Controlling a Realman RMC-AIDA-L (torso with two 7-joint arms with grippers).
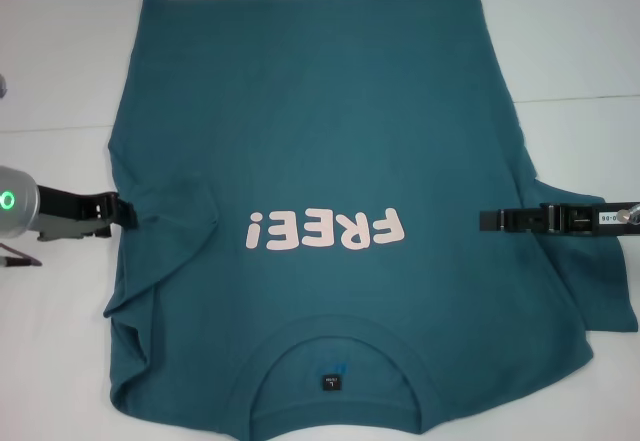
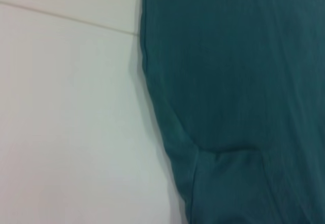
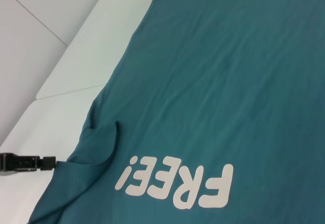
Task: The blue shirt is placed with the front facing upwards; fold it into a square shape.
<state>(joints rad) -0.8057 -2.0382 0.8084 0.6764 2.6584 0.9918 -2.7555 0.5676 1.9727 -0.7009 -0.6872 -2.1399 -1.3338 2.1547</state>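
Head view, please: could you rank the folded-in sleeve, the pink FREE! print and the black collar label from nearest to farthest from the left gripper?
From the left gripper, at the blue shirt's left edge:
1. Folded-in sleeve, right beside it.
2. FREE! print, at the chest's middle.
3. Black collar label, in the collar at the shirt's near edge.

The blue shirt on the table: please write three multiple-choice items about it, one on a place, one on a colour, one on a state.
1. Where is the collar of the blue shirt in the head view?
A. nearest the robot
B. farthest from the robot
C. at the robot's left

2. What colour is the "FREE!" print?
A. yellow
B. pale pink
C. black

3. How does the left sleeve lie?
A. spread flat outward
B. folded in over the body
C. rolled up

Key: 1 A, the collar lies at the bottom edge; 2 B, the letters are pale pink; 3 B, a flap lies inward beside the left tool.
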